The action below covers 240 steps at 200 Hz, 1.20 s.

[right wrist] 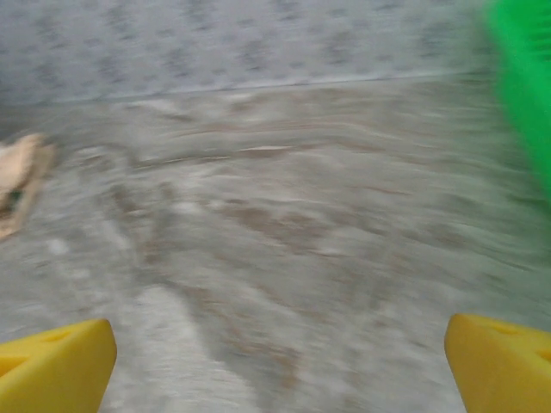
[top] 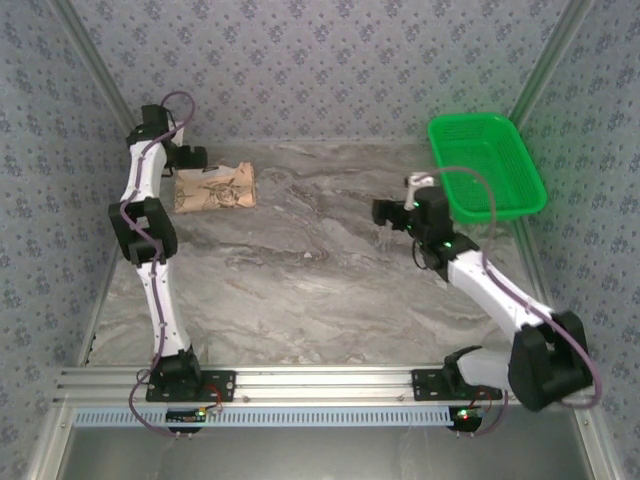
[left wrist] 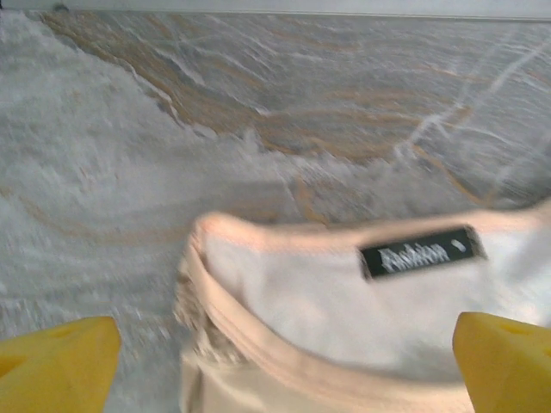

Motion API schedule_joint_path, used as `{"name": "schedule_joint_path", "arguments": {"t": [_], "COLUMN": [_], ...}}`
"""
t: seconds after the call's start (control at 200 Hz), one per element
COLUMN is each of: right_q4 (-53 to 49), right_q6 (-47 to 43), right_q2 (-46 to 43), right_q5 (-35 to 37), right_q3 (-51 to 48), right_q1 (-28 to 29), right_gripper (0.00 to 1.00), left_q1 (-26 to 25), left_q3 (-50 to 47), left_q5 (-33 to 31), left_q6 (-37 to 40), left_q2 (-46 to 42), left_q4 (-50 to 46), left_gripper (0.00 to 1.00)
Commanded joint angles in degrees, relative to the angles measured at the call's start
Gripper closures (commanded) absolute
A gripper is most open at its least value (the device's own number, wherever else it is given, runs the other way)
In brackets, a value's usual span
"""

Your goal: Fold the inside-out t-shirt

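Since the inside-out t-shirt [top: 215, 188] lies folded at ten o'clock, the left gripper [top: 192, 157] above it and right gripper [top: 385, 212] at two o'clock gape, apparently done.

Bright, even, diffuse light from above fills the top view. The grey-and-tan marbled tabletop [top: 300, 270] carries only faint, soft shadows beside the arms and no glare, and the green plastic mesh basket [top: 490, 160] looks strongly saturated. The left wrist view is softly blurred: the folded peach-tan printed t-shirt [left wrist: 327, 344] and its black neck label [left wrist: 419, 252] have smeared edges, but the lettering is readable. The right wrist view is heavily streaked sideways, with the basket reduced to a green smear, while the right gripper's yellow fingertips [right wrist: 52, 366] look sharper.
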Motion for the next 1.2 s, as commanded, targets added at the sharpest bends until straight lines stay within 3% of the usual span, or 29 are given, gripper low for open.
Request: {"name": "schedule_joint_path", "arguments": {"t": [0.0,0.135,0.265,0.375,0.52,0.6,0.655,0.725,0.815,0.929,1.074,1.134,1.194], "right_q4": [-0.5,-0.3,4.0,13.9,15.3,17.0,17.9,21.4,27.3,32.9,39.9,40.1,39.3], "right_q6": [-2.8,-3.2,-5.0,-9.9,-11.9,-12.2,-12.8,-13.0,-14.1,-15.0,-16.6,-15.9,-17.6], "right_q2": [-8.4,-15.1,-19.3,-20.3,-20.3,-20.9,-20.9,-19.7,-15.8,-9.7,0.6,4.7,7.9], "right_q5": [7.2,5.0,4.9,0.2,-1.6,-2.2,-1.8,-0.6,0.0,-0.9,-2.2,-3.1,-3.6], "right_q3": [-6.0,-12.6,-18.9,-26.0,-29.6,-31.5,-32.0,-33.5,-34.9,-34.3,-30.7,-27.9,-25.6], "right_q1": [-6.0,-15.2,-18.1,-18.3,-18.4,-18.4,-18.0,-17.3,-17.0,-17.0,-17.2,-17.9,-17.8], "right_gripper": [0.0,0.0,0.0,0.0,0.0,0.0,0.0,0.0,0.0,0.0,0.0,0.0,0.0], "left_q1": [-2.0,-2.5,-5.5,-9.2,-14.2,-17.5,-18.6,-18.6,-17.9,-10.2,-8.6,-7.4,-5.7], "left_q3": [-13.4,-38.3,-54.5,-65.7,-78.9,-86.2,-90.5,-94.9,-99.9,-105.0,-108.1,-106.6,-107.9], "left_q5": [-3.8,2.3,2.2,0.2,-6.1,-10.7,-11.7,-14.3,-10.3,5.9,6.0,6.9,7.0], "left_q6": [-5.5,-11.8,-13.8,-13.7,-17.3,-15.1,-9.4,-3.0,6.6,0.2,1.5,0.5,-1.5], "left_q2": [-15.2,-32.3,-44.4,-52.3,-60.9,-65.6,-68.1,-69.0,-67.4,-62.9,-55.5,-54.8,-52.8], "left_q4": [5.9,19.7,26.4,30.7,37.6,41.2,44.7,52.4,62.1,74.4,87.6,85.0,89.6], "left_gripper": [0.0,0.0,0.0,0.0,0.0,0.0,0.0,0.0,0.0,0.0,0.0,0.0,0.0]}}
